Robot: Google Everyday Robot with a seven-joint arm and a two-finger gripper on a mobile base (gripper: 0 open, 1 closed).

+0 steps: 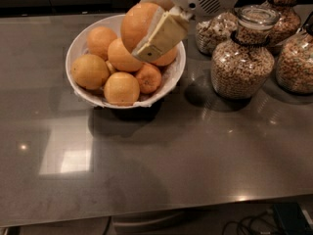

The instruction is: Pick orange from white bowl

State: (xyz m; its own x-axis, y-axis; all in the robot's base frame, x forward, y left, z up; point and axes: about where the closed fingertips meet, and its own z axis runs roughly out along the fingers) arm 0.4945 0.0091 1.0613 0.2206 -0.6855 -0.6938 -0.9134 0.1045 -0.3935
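A white bowl (81,91) stands at the back left of the grey counter with several oranges in it. My gripper (146,28) comes in from the upper right and is shut on one orange (137,23), holding it lifted above the other fruit at the bowl's right side. One cream finger (161,37) lies across the front of the held orange; the other is hidden behind it. A smaller lumpy fruit (148,78) lies in the bowl under the held orange. More oranges (89,71) fill the left and front of the bowl.
Several glass jars of grain stand to the right of the bowl, the nearest (242,58) about a hand's width from its rim, others (213,28) (296,62) behind and further right. The counter's front edge (156,214) runs along the bottom, with cables below it.
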